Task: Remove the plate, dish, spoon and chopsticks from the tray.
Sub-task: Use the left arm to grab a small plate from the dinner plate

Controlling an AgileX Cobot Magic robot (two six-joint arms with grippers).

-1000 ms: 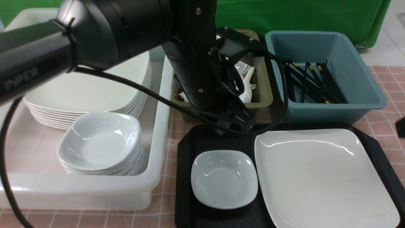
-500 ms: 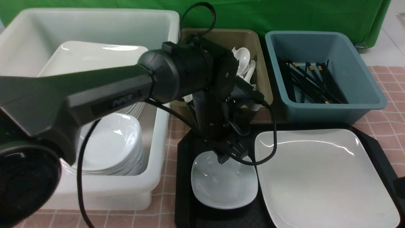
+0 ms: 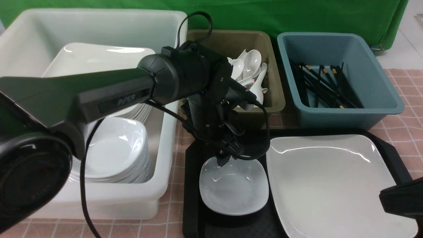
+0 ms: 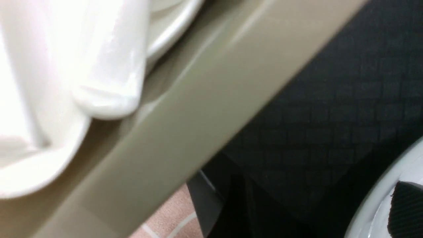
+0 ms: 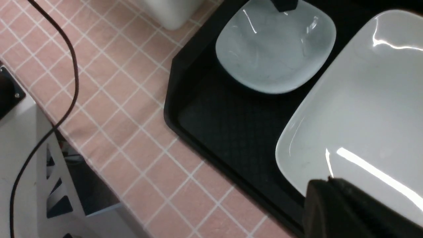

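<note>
My left tool (image 3: 228, 158) hangs over the square dish's (image 3: 233, 193) twelve o'clock rim, spread wide; right tool (image 3: 401, 200) closed. Right wrist and front views show the desk's (image 5: 125, 132) edge.

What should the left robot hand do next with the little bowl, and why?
Probably dip slightly and close on the far rim of the dish: the left gripper hangs open there, one finger over the rim, and the dish sits unheld on the tray.

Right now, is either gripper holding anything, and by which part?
Nothing in the left gripper: it is open at the far rim of the dish, one fingertip inside. The right gripper is shut and empty.
</note>
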